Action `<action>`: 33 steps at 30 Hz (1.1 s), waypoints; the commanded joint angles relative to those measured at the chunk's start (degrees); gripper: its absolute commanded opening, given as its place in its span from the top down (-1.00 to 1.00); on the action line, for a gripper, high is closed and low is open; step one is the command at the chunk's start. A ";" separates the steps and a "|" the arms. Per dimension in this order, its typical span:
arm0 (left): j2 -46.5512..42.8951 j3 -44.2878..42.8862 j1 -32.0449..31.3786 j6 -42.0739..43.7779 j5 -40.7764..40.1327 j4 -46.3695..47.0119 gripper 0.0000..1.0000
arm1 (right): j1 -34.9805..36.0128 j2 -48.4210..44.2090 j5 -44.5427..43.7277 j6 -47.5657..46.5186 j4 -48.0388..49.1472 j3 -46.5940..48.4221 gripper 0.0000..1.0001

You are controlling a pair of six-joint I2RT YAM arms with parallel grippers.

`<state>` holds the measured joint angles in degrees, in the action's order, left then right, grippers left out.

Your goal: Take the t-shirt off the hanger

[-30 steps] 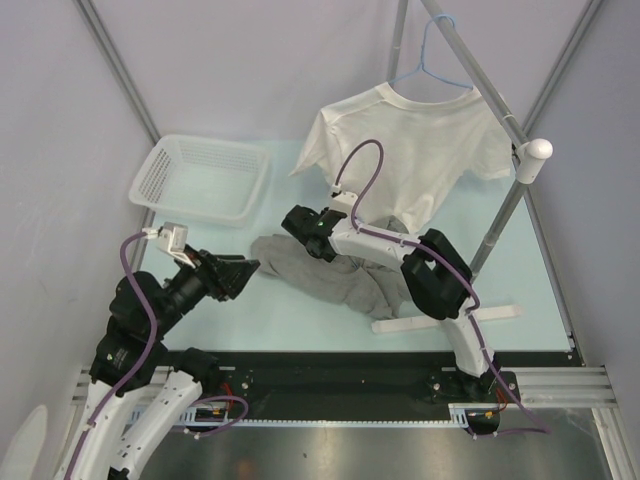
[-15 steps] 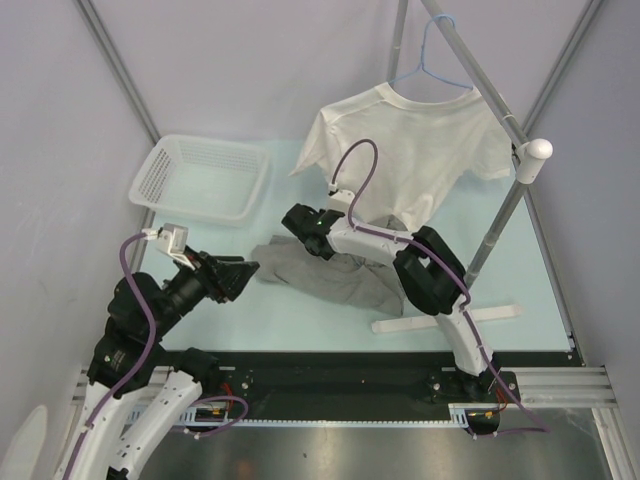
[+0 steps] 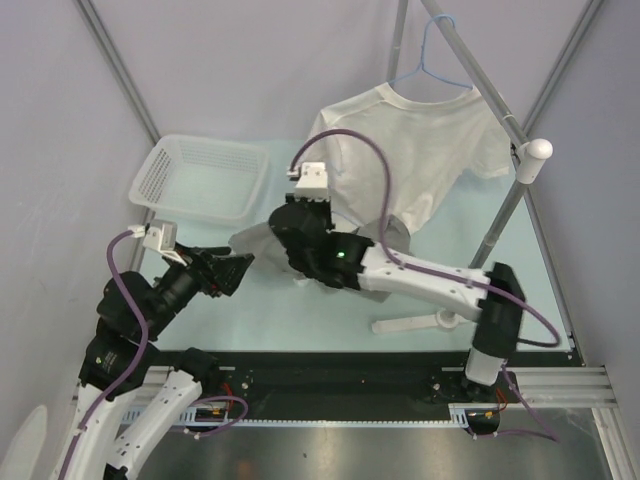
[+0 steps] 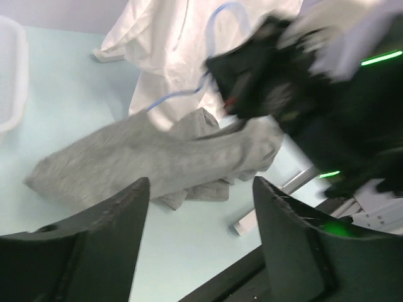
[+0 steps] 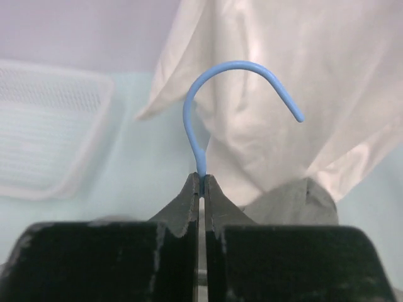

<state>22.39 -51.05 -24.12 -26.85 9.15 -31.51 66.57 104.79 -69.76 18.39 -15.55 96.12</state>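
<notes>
Clamping one blue hanger (image 5: 234,65) of two, right hand (image 5: 200,180) pinches tight; left hand (image 4: 200,189) gapes wide.

Right arm (image 3: 430,282) blocks the grey t-shirt (image 4: 145,160) — room beside basket (image 3: 190,213)

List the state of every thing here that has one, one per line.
rack hanger: hooked over the rail
white t-shirt: hanging on the rack hanger
grey t-shirt: on the loose hanger, being lifted
right gripper: shut on the loose hanger
loose hanger: hook pinched by right gripper
left gripper: open, holding nothing
basket: upright, nothing inside
</notes>
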 commanded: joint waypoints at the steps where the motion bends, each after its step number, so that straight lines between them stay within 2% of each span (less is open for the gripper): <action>1: 1.25 -3.18 -0.23 1.01 -0.71 0.22 -0.67 | -1.53 -12.67 -0.94 -26.82 31.20 -5.85 1.00; 3: 1.60 -3.62 -0.23 1.45 -0.88 0.04 -0.82 | -2.05 -16.00 2.41 -27.09 29.89 -5.76 1.00; 9: 2.39 -5.20 -0.23 6.01 -1.50 -0.66 -0.97 | -1.79 -23.05 4.19 -26.31 28.84 -9.28 1.00; 17: 6.00 -3.45 -0.23 6.02 9.12 -1.02 -1.00 | -1.17 -29.46 2.61 -22.62 27.42 -12.00 1.00; 20: 6.43 -3.01 -0.23 6.72 9.92 -0.75 -1.00 | -1.18 -30.26 3.83 -21.12 25.14 -12.00 1.00; 23: 7.66 -3.88 -0.23 8.48 8.53 -1.71 -0.99 | -1.17 -31.14 4.98 -19.89 23.64 -11.92 1.00; 28: 10.74 -5.12 -0.23 9.45 -3.04 -4.53 -0.99 | -1.18 -33.24 7.70 -17.70 21.18 -12.09 1.00; 33: 13.46 -5.38 -0.14 8.57 -5.19 -2.42 -0.99 | -1.09 -34.83 9.72 -15.23 18.63 -12.27 1.00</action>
<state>33.98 -54.24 -24.23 -18.98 8.43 -35.33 65.08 72.84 -62.24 0.14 3.57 83.46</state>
